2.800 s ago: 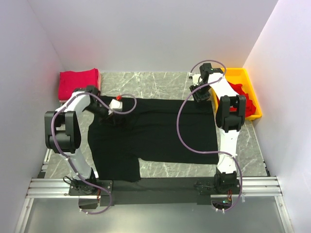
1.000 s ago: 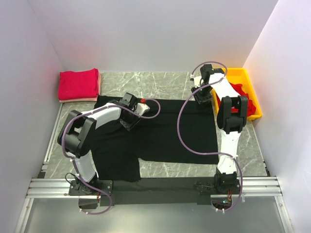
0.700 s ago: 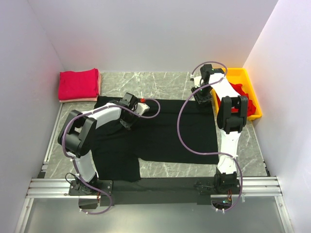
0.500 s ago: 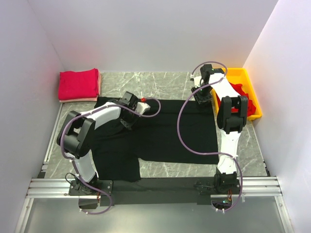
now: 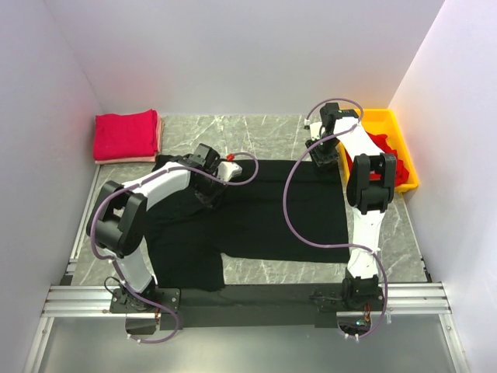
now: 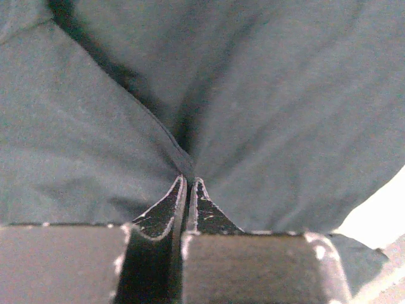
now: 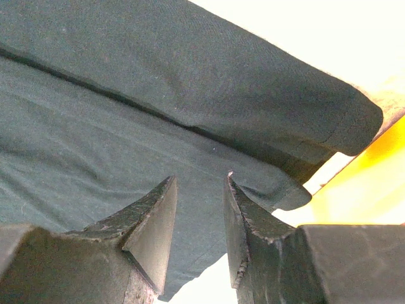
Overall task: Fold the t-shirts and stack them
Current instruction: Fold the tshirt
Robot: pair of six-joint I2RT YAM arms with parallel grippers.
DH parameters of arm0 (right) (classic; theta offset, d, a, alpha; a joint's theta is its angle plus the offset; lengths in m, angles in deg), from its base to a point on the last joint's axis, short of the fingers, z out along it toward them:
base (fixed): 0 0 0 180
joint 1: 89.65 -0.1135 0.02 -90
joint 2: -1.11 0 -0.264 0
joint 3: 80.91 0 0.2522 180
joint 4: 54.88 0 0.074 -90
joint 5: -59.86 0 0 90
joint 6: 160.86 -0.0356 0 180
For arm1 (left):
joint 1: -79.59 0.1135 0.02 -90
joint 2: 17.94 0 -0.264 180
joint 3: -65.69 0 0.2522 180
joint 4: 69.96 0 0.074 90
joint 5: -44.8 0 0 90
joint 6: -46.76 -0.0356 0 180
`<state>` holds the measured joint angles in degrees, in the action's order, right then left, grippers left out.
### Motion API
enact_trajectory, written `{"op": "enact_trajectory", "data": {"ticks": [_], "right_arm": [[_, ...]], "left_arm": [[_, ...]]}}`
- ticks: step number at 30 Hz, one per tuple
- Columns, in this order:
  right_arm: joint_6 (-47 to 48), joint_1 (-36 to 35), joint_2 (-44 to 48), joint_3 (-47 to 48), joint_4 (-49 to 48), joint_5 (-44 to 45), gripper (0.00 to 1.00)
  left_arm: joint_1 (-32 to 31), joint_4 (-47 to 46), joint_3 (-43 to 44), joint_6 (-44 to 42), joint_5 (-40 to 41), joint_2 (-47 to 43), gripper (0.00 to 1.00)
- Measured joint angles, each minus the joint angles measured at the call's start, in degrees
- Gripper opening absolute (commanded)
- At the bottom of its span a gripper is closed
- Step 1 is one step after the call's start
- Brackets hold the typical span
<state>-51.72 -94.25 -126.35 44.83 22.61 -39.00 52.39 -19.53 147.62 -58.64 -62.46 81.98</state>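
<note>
The left hand [image 6: 188, 183] is clamped on a ridge of the black shirt [image 5: 272, 214] at its 10 o'clock. The right hand [image 7: 199, 183], apart at 1 o'clock, should grip the hem before both lift evenly.

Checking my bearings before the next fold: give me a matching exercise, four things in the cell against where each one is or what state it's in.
Things:
1. black t-shirt
2. folded red shirts
3. yellow tray
4. left gripper

Places or states:
A. far right corner of the table
B. shut on a pinch of black cloth
C. spread out mid-table
D. far left corner of the table

Pairs: 1-C, 2-D, 3-A, 4-B.
</note>
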Motion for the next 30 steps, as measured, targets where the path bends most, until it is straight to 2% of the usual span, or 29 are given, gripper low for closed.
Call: {"op": "enact_trajectory", "data": {"ticks": [2, 4, 5, 8, 11, 14, 16, 17, 22, 27, 30], "right_arm": [[0.0, 0.0, 0.0, 0.0, 0.0, 0.0, 0.42], [0.1, 0.0, 0.0, 0.0, 0.0, -0.1, 0.41], [0.2, 0.0, 0.0, 0.0, 0.0, -0.1, 0.41], [0.2, 0.0, 0.0, 0.2, 0.0, -0.1, 0.37], [0.2, 0.0, 0.0, 0.5, -0.1, 0.0, 0.33], [0.0, 0.0, 0.0, 0.9, -0.7, 0.6, 0.31], [-0.2, 0.0, -0.3, 1.3, -1.4, 1.3, 0.27], [-0.2, 0.0, -0.6, 1.8, -1.5, 1.8, 0.24], [-0.1, -0.5, -3.8, 4.9, -1.7, 4.1, 0.19], [0.8, -1.8, -4.9, 4.0, -0.9, 5.9, 0.2], [2.0, -2.4, -4.9, 3.3, 0.3, 6.2, 0.22]], "left_arm": [[0.0, 0.5, 0.1, -0.4, -1.5, 0.0, 0.17], [0.3, 1.2, 0.2, -0.8, -3.2, 0.0, 0.42], [0.8, 1.6, 0.4, -0.8, -4.4, 0.0, 0.59], [4.2, 3.0, 1.6, -0.2, -7.5, -0.5, 0.68], [9.6, 3.4, 4.8, 0.8, -8.2, -1.2, 0.65], [15.0, 2.2, 9.5, 2.6, -5.7, -1.0, 0.55], [16.9, 1.3, 11.9, 3.5, -3.7, 0.0, 0.51], [17.5, 0.9, 13.0, 4.1, -2.7, 0.8, 0.45], [19.8, 0.1, 15.7, 6.1, 1.1, 8.6, 0.37], [21.4, 1.4, 15.7, 6.0, 1.2, 13.2, 0.42], [21.1, 2.2, 16.9, 5.3, -1.3, 13.2, 0.41]]}}
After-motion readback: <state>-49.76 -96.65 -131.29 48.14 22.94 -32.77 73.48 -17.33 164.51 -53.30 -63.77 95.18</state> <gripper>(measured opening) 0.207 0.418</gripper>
